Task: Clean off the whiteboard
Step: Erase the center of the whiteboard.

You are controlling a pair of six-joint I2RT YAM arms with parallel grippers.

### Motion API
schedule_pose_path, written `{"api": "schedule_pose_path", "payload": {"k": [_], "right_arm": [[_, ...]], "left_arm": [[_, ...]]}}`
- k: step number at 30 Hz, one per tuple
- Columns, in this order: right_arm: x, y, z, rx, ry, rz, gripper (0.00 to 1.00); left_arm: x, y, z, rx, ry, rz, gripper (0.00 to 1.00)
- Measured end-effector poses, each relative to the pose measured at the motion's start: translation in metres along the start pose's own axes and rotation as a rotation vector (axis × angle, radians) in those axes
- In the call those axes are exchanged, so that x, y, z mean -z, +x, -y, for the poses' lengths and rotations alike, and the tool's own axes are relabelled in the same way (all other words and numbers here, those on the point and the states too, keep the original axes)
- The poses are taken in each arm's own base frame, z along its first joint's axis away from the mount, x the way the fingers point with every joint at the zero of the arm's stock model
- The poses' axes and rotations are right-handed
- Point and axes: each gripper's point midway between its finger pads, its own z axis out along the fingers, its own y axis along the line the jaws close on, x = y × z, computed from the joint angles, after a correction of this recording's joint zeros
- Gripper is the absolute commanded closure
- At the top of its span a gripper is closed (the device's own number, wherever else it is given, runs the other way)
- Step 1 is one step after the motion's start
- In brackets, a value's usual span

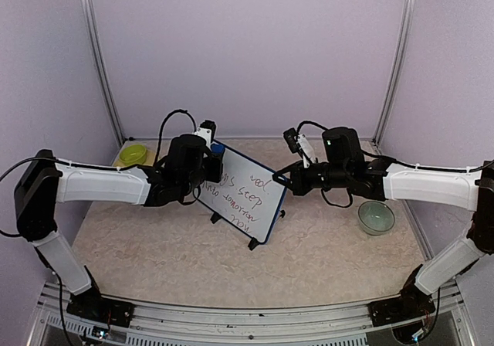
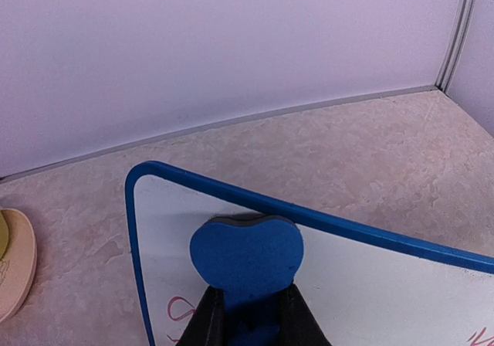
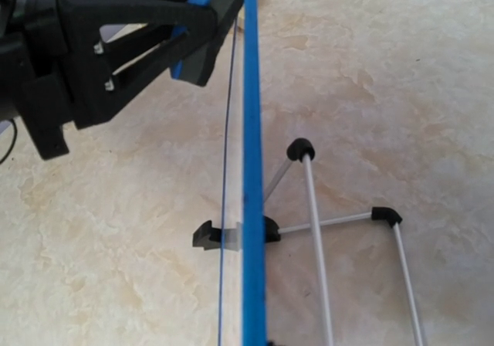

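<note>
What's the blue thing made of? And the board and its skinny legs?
The blue eraser looks like matte foam, with a grey felt-like layer along its top edge. The whiteboard has a smooth white face in a blue frame, probably plastic. Its legs look like thin shiny metal rods with black caps, rubber or plastic.

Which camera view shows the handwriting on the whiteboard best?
Top external: the whiteboard faces it and the written lines show. Left wrist catches only a few red strokes; right wrist sees the board edge-on, no writing.

Bright diffuse light; faint shadow beneath whiteboard (image 1: 245, 195)
</note>
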Motion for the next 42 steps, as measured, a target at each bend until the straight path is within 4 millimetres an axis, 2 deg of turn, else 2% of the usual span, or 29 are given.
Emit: {"api": "schedule_pose_path", "payload": {"k": [6, 34, 38, 42], "right_arm": [[0.000, 0.000, 0.000, -0.001, 0.001, -0.003, 1.00], [0.000, 0.000, -0.001, 0.006, -0.003, -0.002, 1.00], [0.000, 0.000, -0.002, 0.012, -0.011, -0.002, 1.00], [0.000, -0.001, -0.003, 0.016, -0.015, -0.001, 1.00]], "left_arm": [[0.004, 0.001, 0.010, -0.026, 0.004, 0.005, 0.82], [0.053, 0.017, 0.129, -0.069, 0.362, 0.019, 0.82], [0.060, 0.017, 0.140, -0.070, 0.403, 0.022, 0.82], [0.059, 0.017, 0.138, -0.069, 0.384, 0.026, 0.82]]}}
